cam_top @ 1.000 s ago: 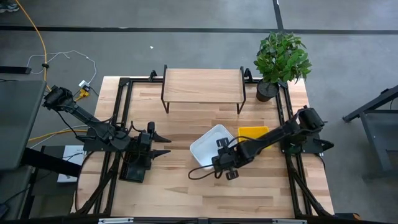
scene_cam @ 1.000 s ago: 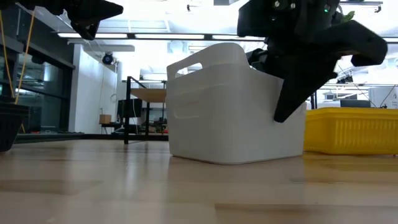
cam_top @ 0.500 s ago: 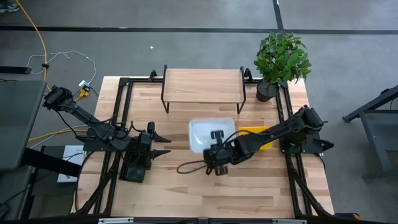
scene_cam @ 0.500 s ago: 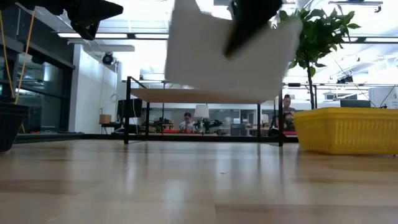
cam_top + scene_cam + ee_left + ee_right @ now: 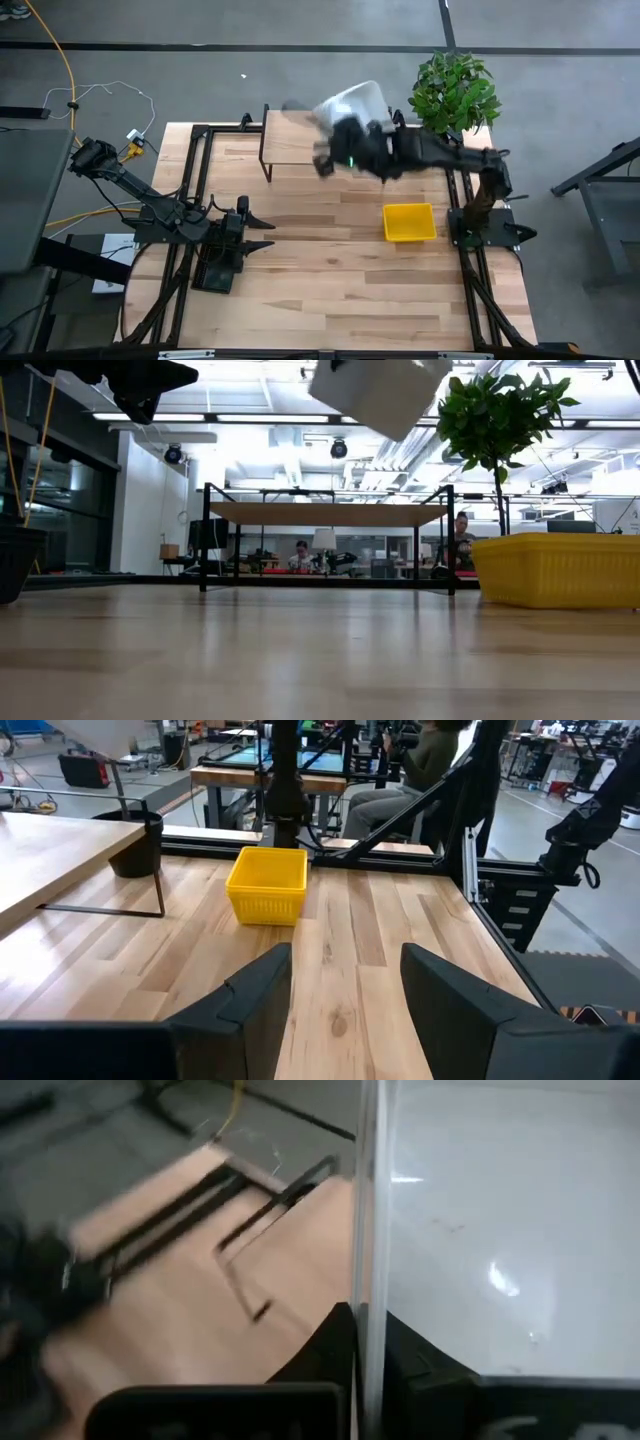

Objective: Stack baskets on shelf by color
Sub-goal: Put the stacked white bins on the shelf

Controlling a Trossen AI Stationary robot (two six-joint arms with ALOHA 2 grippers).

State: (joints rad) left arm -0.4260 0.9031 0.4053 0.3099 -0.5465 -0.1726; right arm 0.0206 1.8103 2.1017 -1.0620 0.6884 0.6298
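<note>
My right gripper [image 5: 345,135] is shut on a white basket [image 5: 352,101] and holds it in the air over the shelf [image 5: 300,140], a wooden board on black legs at the table's far side. In the low view the white basket [image 5: 380,390] hangs tilted, high above the shelf [image 5: 330,514]. A yellow basket [image 5: 410,222] rests on its bottom on the table, right of centre. My left gripper [image 5: 258,232] waits open at the table's left, high over the wood, with nothing between its fingers. My right gripper pinches the white basket's side wall at its rim [image 5: 372,1280], with one finger [image 5: 425,1365] inside the basket and the other [image 5: 325,1345] outside. The basket is lifted clear of table and shelf and hangs tilted.
A potted plant [image 5: 452,95] stands at the far right corner, close beside the shelf. Black frame rails [image 5: 195,200] run along the table's left and right sides. People sit in the room beyond the table [image 5: 462,530].
My right gripper has raised the white basket off the table's middle and swung it up and toward the far edge, over the shelf. The basket, which stood on the wood beside the yellow one, now hangs tilted in the air. The yellow basket has stayed put.
</note>
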